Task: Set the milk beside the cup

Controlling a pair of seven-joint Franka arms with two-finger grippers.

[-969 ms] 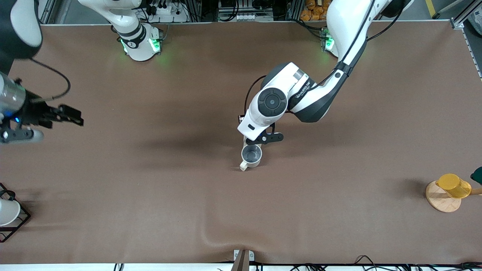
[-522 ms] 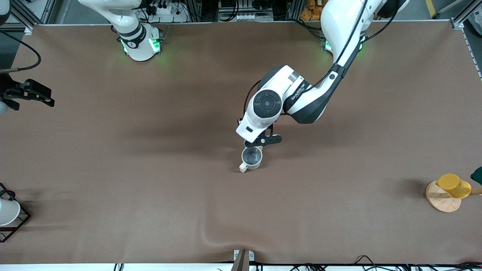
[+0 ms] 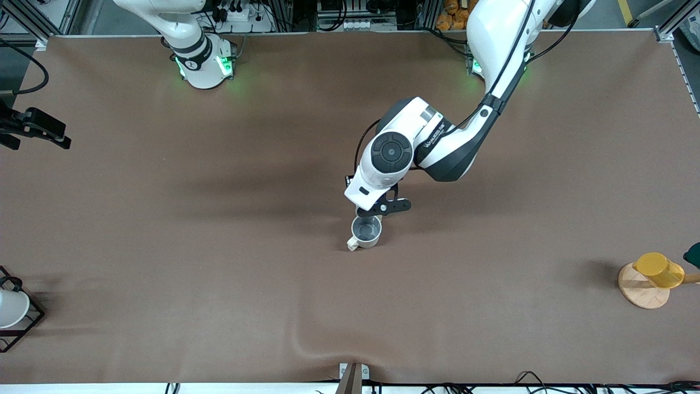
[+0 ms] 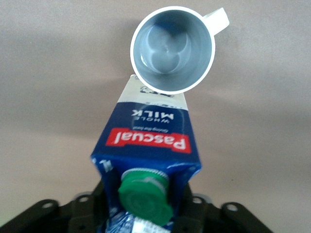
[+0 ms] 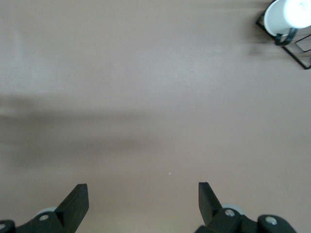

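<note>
The front camera looks down from high across the table (image 3: 219, 219), facing both arm bases. Each wrist camera points downward; the left one shares the cup (image 4: 172, 48) (image 3: 365, 231) with it.

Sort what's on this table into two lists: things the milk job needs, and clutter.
Needed:
milk, being let go by the left gripper, right beside the cup
cup, mid-table

Clutter:
yellow cup on a wooden disc, left arm's end
white cup in a wire rack, right arm's end
right gripper, open, waiting over bare table
</note>
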